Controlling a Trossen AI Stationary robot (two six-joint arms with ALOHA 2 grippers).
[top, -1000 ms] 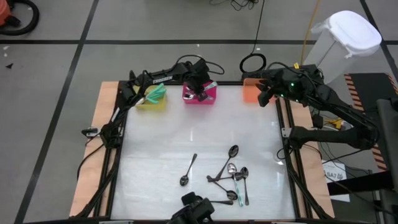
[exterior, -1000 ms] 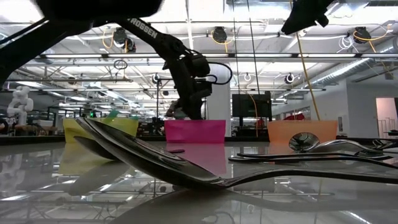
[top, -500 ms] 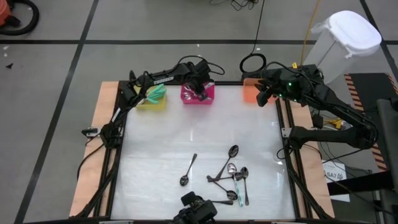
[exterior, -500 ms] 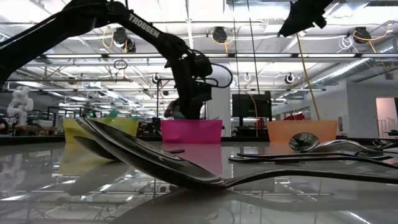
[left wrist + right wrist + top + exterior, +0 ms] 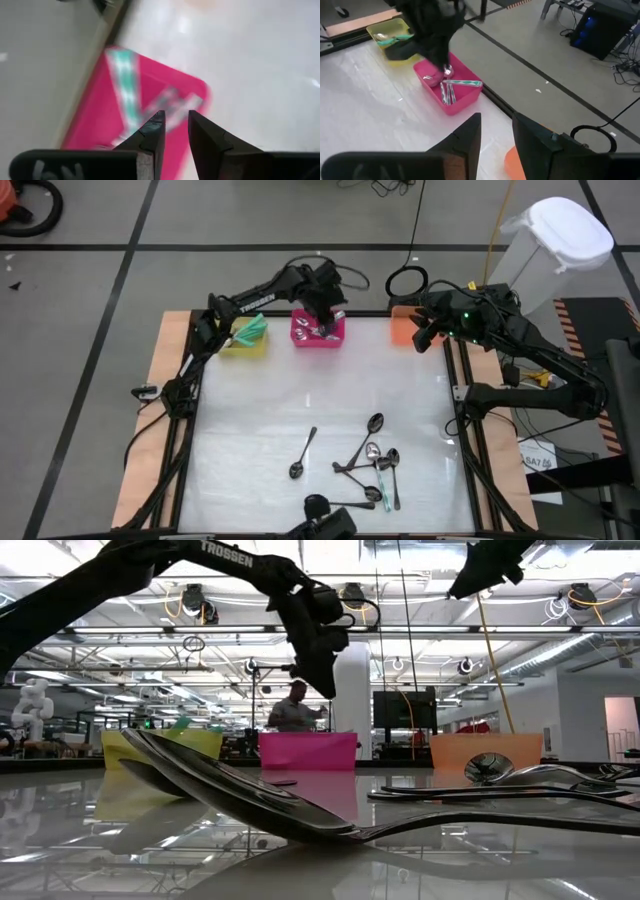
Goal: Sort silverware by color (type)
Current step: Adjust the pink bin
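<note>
My left gripper [image 5: 326, 308] hangs open and empty above the pink bin [image 5: 318, 332] at the table's far edge. It also shows in the low view [image 5: 322, 680] and the left wrist view [image 5: 175, 120]. The pink bin [image 5: 95, 120] holds shiny spoons [image 5: 172, 102] and teal-patterned handles [image 5: 449, 92]. My right gripper [image 5: 424, 337] hovers open and empty over the orange bin [image 5: 402, 327]; it also shows in the right wrist view [image 5: 496, 125]. One spoon [image 5: 303, 452] lies alone on the table. A heap of several silver, dark and teal spoons [image 5: 372, 465] lies near the front right.
A yellow bin [image 5: 245, 337] with teal-handled pieces stands left of the pink bin. A white trash can [image 5: 555, 240] stands beyond the table's right far corner. A dark camera mount [image 5: 320, 515] sits at the near edge. A person [image 5: 293, 705] shows far behind the table.
My left gripper has risen out of the pink bin and now stands well above its rim, a little toward the far edge. My right gripper has kept still.
</note>
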